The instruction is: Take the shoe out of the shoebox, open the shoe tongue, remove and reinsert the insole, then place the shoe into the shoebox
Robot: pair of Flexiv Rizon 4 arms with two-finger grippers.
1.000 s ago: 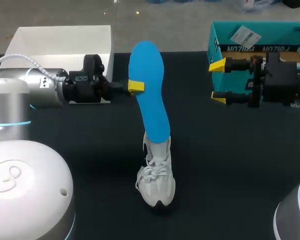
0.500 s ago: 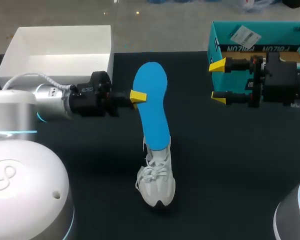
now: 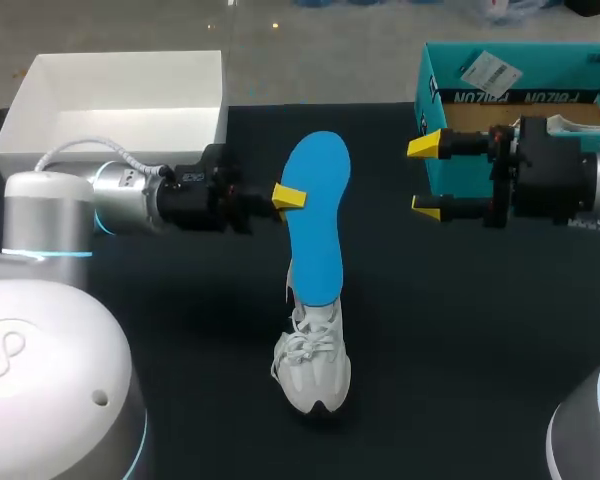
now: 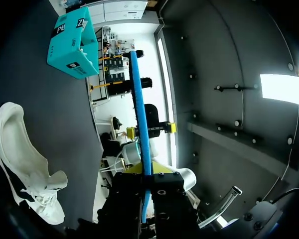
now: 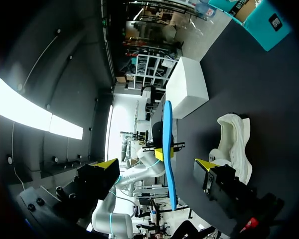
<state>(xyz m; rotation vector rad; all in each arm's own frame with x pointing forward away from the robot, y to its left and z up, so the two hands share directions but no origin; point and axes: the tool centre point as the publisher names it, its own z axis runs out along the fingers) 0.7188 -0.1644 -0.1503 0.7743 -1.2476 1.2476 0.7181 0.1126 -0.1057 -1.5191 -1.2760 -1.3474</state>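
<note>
One blue insole (image 3: 315, 220) stands clamped in the left tool (image 3: 288, 198), above the shoe (image 3: 313, 365).

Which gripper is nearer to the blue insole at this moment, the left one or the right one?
Left. The left gripper is shut on the blue insole at its side edge. The right gripper is open and apart from it, beside the teal shoebox.
</note>
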